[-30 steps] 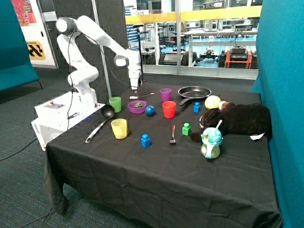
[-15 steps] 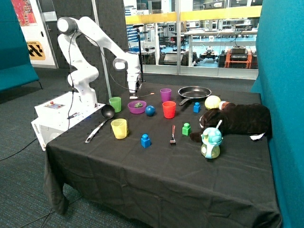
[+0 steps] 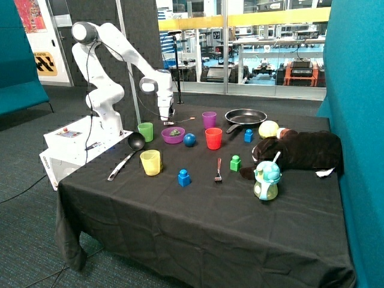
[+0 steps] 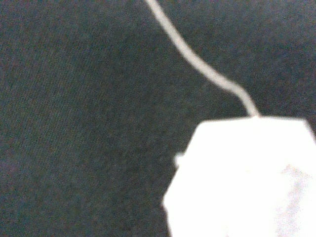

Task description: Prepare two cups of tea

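Outside view: white Franka arm reaches down at the far side of the black table (image 3: pixel 198 228), gripper (image 3: pixel 166 118) just above the cloth between the green cup (image 3: pixel 146 131) and the purple bowl (image 3: pixel 173 135). Right by the gripper lies a small flat white tea bag (image 3: pixel 169 123), with a thin pale string running from it toward the purple cup (image 3: pixel 209 119). Can't tell if the fingers are spread or closed, too small and hidden by the wrist here. Other cups: yellow cup (image 3: pixel 150 162) near the front, red cup (image 3: pixel 213 138) mid-table, all upright. Also on the cloth: black ladle (image 3: pixel 128 150), blue ball (image 3: pixel 189 140), frying pan (image 3: pixel 245 116), fork (image 3: pixel 218 170), blue block (image 3: pixel 183 177), green block (image 3: pixel 236 163), a second blue block (image 3: pixel 248 135), yellow ball (image 3: pixel 268 129), dark plush toy (image 3: pixel 297 151), teal toy kettle (image 3: pixel 266 180). Only one packet can be made out from here. Wrist view: very close to the cloth, the tea bag (image 4: pixel 244 180) fills one corner as a plain white flat packet with angled corners (blurred, a faint grey patch on it), lying on the black fabric; its string (image 4: pixel 197 59) curves off from one edge of the packet across the cloth. No fingers visible in this view.
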Robot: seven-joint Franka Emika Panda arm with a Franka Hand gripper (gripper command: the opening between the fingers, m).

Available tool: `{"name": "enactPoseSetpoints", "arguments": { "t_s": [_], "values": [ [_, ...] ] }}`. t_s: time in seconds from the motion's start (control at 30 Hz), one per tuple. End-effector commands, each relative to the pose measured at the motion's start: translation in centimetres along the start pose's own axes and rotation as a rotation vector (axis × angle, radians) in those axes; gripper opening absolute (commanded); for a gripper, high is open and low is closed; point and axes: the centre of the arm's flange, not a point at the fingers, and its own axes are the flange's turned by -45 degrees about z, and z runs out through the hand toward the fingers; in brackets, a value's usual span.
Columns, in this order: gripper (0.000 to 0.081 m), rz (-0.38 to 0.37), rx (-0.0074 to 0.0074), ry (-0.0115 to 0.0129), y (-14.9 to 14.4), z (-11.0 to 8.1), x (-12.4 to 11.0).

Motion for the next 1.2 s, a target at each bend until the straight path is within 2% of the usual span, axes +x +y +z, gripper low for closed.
{"name": "enactPoseSetpoints", "arguments": {
  "t_s": [0.0, 0.07, 0.13, 0.23, 0.27, 0.33, 0.37, 0.43, 0.47, 0.6, 0.63, 0.8, 0.83, 1.07, 1.1, 1.17],
  "values": [
    [0.0521, -0.043, 0.0042, 0.0025, -1.2, 0.9, -0.9],
    [0.0549, -0.045, 0.0042, 0.0025, -1.5, 0.9, -0.9],
    [0.0523, -0.056, 0.0042, 0.0026, -1.8, 1.1, -0.9],
    [0.0553, -0.070, 0.0042, 0.0026, -2.5, 1.5, -0.7],
    [0.0514, -0.074, 0.0042, 0.0026, -2.7, 1.6, -0.6],
    [0.0575, -0.081, 0.0041, 0.0026, -2.9, 1.6, -0.5],
    [0.0521, -0.081, 0.0041, 0.0026, -3.0, 1.7, -0.4],
    [0.0495, -0.080, 0.0041, 0.0026, -3.0, 1.7, -0.4],
    [0.0518, -0.078, 0.0042, 0.0026, -2.9, 1.7, -0.5],
    [0.0481, -0.081, 0.0041, 0.0026, -2.6, 1.7, -0.6],
    [0.0515, -0.081, 0.0041, 0.0026, -2.5, 1.7, -0.6],
    [0.0463, -0.074, 0.0042, 0.0026, -1.8, 1.7, -0.3],
    [0.0499, -0.074, 0.0042, 0.0026, -1.7, 1.7, -0.3],
    [0.0429, -0.074, 0.0042, 0.0026, -1.3, 1.7, -0.4],
    [0.0397, -0.074, 0.0042, 0.0026, -1.3, 1.7, -0.4],
    [0.0273, -0.068, 0.0042, 0.0026, -1.4, 1.7, -0.5]
  ]
}}
